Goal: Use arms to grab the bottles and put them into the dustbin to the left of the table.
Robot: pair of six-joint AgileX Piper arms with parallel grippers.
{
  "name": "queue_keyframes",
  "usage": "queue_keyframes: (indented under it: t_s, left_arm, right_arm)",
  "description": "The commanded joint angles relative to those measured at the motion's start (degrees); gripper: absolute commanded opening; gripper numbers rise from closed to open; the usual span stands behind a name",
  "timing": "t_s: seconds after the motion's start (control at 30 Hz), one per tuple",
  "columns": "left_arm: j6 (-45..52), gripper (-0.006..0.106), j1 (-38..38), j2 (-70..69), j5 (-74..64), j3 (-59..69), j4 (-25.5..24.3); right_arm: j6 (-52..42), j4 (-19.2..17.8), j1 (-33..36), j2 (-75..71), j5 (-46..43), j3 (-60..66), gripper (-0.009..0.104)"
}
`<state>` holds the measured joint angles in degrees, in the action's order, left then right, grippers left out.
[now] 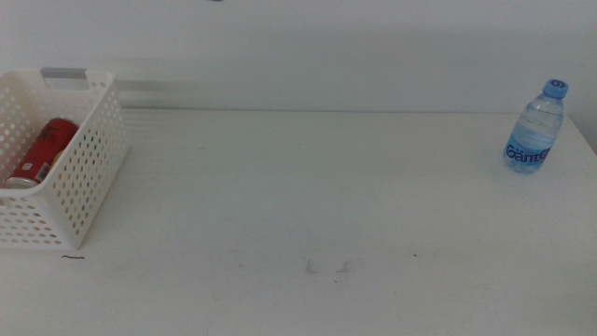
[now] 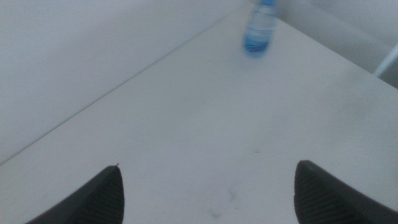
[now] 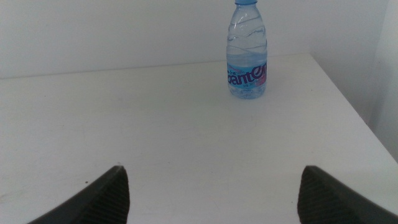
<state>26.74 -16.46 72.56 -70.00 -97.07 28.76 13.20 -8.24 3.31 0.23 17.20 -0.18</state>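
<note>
One bottle (image 1: 534,128), clear with a blue cap, is seen upright near the far right corner of the table (image 1: 308,196), while a red can (image 1: 42,151) is lying tilted inside the white bin (image 1: 79,177) at the table's left edge. Neither arm is shown in the middle view. The left gripper (image 2: 208,193) and the right gripper (image 3: 211,196) are each held above bare tabletop with jaws spread wide and nothing grasped, well apart from the bottle.
</note>
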Motion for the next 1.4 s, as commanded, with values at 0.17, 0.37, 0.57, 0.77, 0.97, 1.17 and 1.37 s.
queue_keyframes:
  t_s: [0.17,0.37,0.57,0.77,0.97,1.17,1.37]
  left_arm:
    - [-0.2,0.094,-3.6,-0.6,0.8,-0.2,-0.6]
    - [0.0,0.094,-3.6,-0.6,1.7,-0.2,-0.5]
    - [0.0,0.094,-3.6,-0.6,1.7,-0.2,-0.9]
    - [0.0,0.094,-3.6,-0.6,1.7,-0.2,-0.9]
    - [0.0,0.094,-3.6,-0.6,1.7,-0.2,-0.9]
    - [0.0,0.094,-3.6,-0.6,1.7,-0.2,-0.8]
    - [-0.1,0.094,-3.6,-0.6,2.5,-0.2,0.8]
  right_arm:
    - [-0.2,-0.5,-0.5,-0.2,-0.6,0.2,0.090]
    - [-0.2,-0.5,-0.5,-0.2,-0.6,0.2,0.090]
    - [-0.8,-2.5,-0.5,-0.2,-1.1,0.2,0.090]
    - [-1.0,-3.7,-0.5,-0.2,-1.3,0.2,0.090]
    - [0.3,-3.5,-0.5,-0.2,-11.2,0.2,0.090]
    - [0.3,-3.5,-0.5,12.7,-11.1,-6.4,0.090]
    - [0.3,-2.9,-0.5,25.9,-11.2,-14.1,0.090]
